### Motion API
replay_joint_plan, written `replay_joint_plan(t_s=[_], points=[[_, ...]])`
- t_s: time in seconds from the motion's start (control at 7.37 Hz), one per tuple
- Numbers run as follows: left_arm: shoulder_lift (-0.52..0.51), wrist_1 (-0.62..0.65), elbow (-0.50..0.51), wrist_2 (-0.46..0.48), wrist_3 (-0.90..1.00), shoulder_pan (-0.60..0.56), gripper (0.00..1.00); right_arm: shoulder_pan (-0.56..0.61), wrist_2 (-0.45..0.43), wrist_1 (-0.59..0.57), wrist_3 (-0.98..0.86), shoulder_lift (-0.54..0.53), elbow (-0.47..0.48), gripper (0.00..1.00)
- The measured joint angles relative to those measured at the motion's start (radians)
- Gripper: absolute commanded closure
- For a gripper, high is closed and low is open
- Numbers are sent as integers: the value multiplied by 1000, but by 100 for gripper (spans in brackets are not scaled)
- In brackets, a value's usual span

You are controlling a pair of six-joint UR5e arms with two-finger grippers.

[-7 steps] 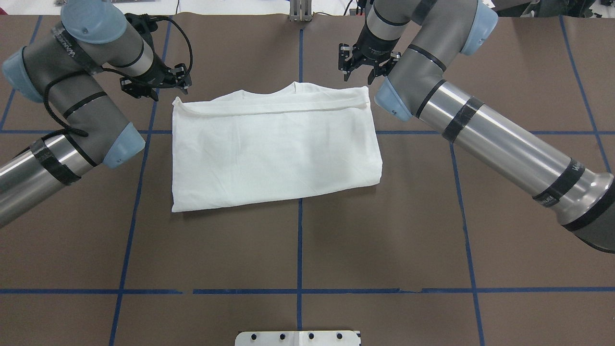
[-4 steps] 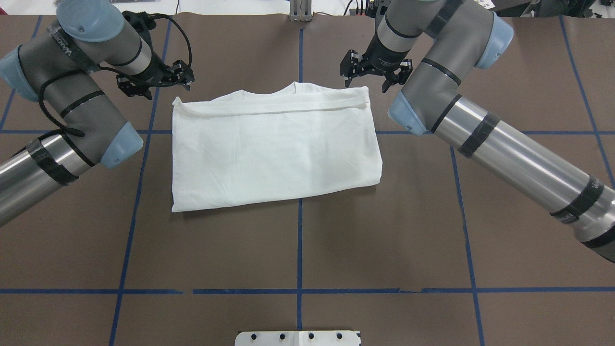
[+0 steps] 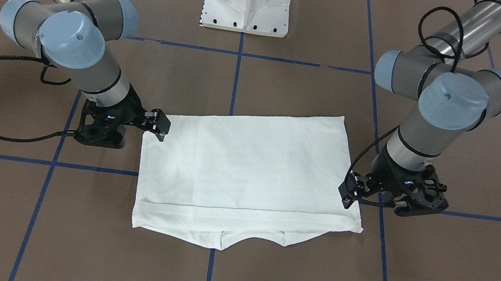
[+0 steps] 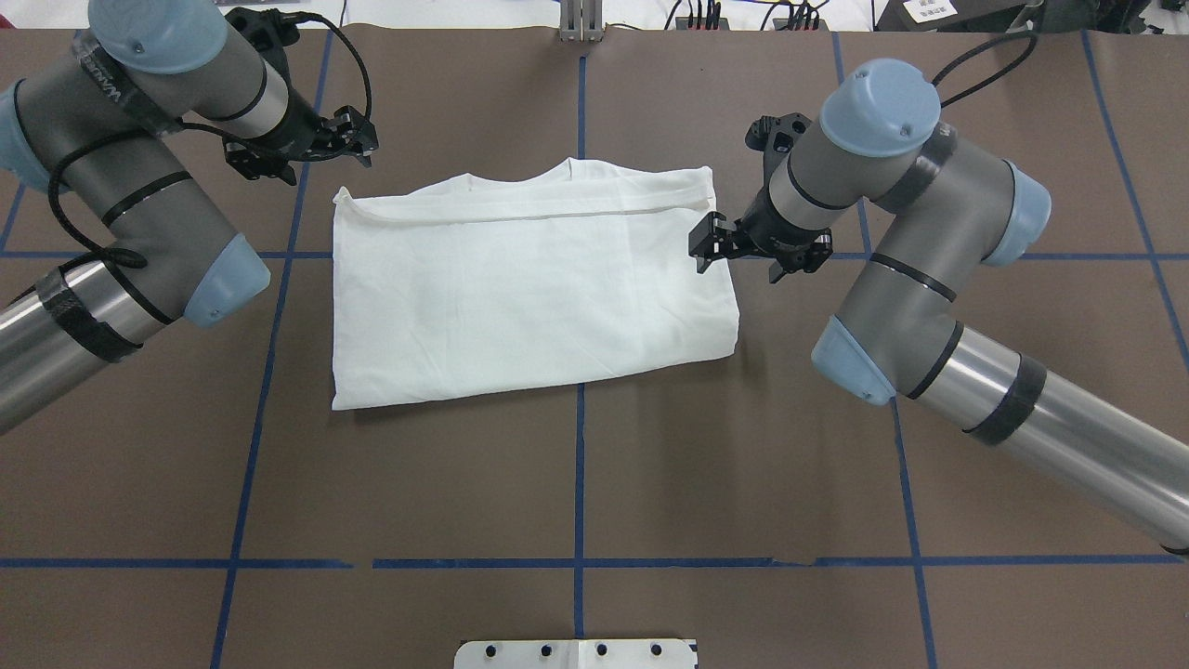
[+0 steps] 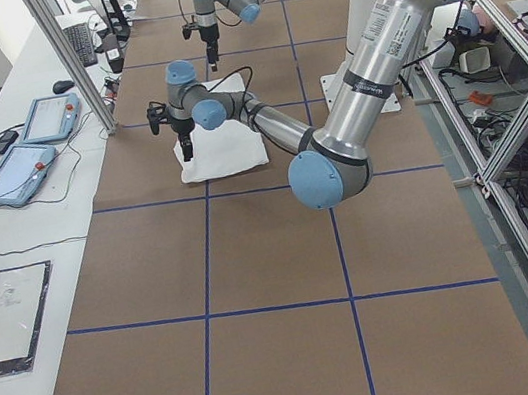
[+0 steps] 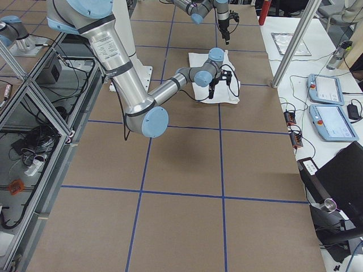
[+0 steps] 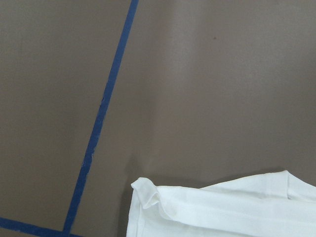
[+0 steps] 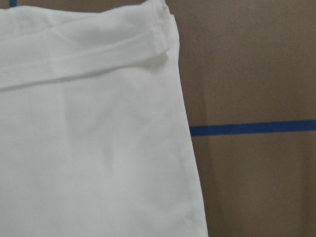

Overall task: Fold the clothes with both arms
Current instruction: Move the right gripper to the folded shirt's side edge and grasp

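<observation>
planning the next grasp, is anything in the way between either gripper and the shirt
Nothing visible does. The right gripper is at the right edge of the shirt, and only bare brown table lies between the left gripper and the shirt's far left corner.

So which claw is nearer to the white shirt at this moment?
Right. The right claw hangs over the right edge of the shirt; the left claw is just off its far left corner, apart from it.

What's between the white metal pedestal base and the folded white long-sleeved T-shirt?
Nothing but brown table surface crossed by blue tape lines, between the pedestal base and the T-shirt; the overhead view shows it.
</observation>
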Motion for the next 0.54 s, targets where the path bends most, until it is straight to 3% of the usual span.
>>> replay_joint_plan(t_s=[0.54], points=[[17, 0, -51, 3, -23, 1, 1, -92, -76, -1, 8, -48, 17, 13]])
